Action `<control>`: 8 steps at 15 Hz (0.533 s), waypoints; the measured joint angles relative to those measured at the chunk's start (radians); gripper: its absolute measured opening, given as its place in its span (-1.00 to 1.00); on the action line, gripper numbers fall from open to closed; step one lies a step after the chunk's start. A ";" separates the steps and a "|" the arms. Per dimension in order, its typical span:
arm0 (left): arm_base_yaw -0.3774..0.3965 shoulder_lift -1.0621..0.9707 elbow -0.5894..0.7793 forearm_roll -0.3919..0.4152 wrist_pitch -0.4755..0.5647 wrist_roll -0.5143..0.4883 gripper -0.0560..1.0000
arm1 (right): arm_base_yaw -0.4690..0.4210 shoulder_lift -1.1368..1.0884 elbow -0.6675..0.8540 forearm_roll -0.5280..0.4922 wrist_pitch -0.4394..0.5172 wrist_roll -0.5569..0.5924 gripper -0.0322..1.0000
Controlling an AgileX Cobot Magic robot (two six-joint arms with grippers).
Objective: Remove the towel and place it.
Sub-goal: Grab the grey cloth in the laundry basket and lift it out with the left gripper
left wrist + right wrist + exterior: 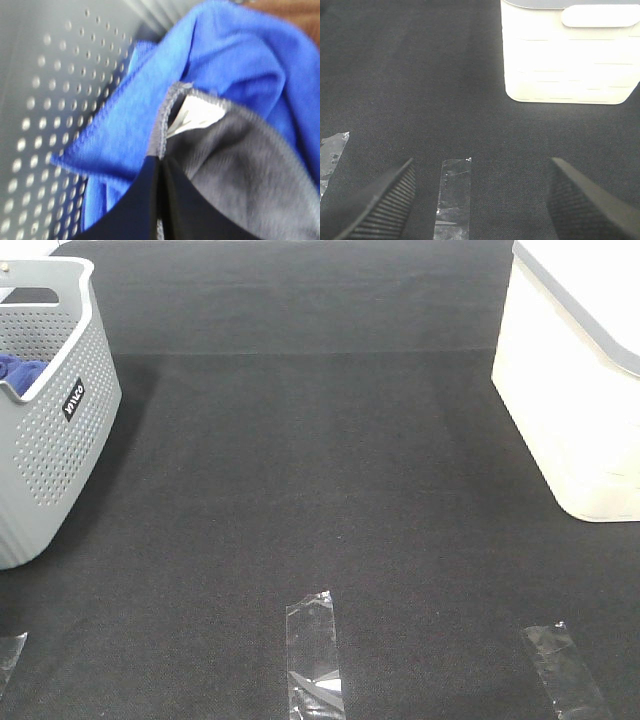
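In the left wrist view the grey towel [240,165], with a stitched hem and a white label [195,116], lies inside the perforated grey basket [35,100] on top of a bright blue cloth [215,55]. My left gripper [161,167] is down in the basket, its dark fingers [135,205] closed together on the towel's hem. My right gripper [480,200] is open and empty, hovering high over the black mat. Neither gripper shows in the exterior high view, and the towel is hidden there.
The grey basket [50,440] stands at the left edge, with the blue cloth [20,370] showing over its rim. A white basket [570,380] stands at the right, also in the right wrist view [570,60]. Clear tape strips [312,650] [565,670] lie on the black mat.
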 joint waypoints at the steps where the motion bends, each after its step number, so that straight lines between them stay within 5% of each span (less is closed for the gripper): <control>1: -0.001 -0.025 0.000 -0.011 0.008 0.002 -0.89 | 0.000 0.000 0.000 0.000 0.000 0.000 0.40; 5: -0.001 -0.189 0.000 -0.111 0.008 0.077 -0.89 | 0.000 0.000 0.000 -0.001 0.000 0.000 0.40; 8: -0.001 -0.312 0.000 -0.334 0.007 0.224 -0.89 | 0.000 0.000 0.000 -0.001 0.000 0.000 0.40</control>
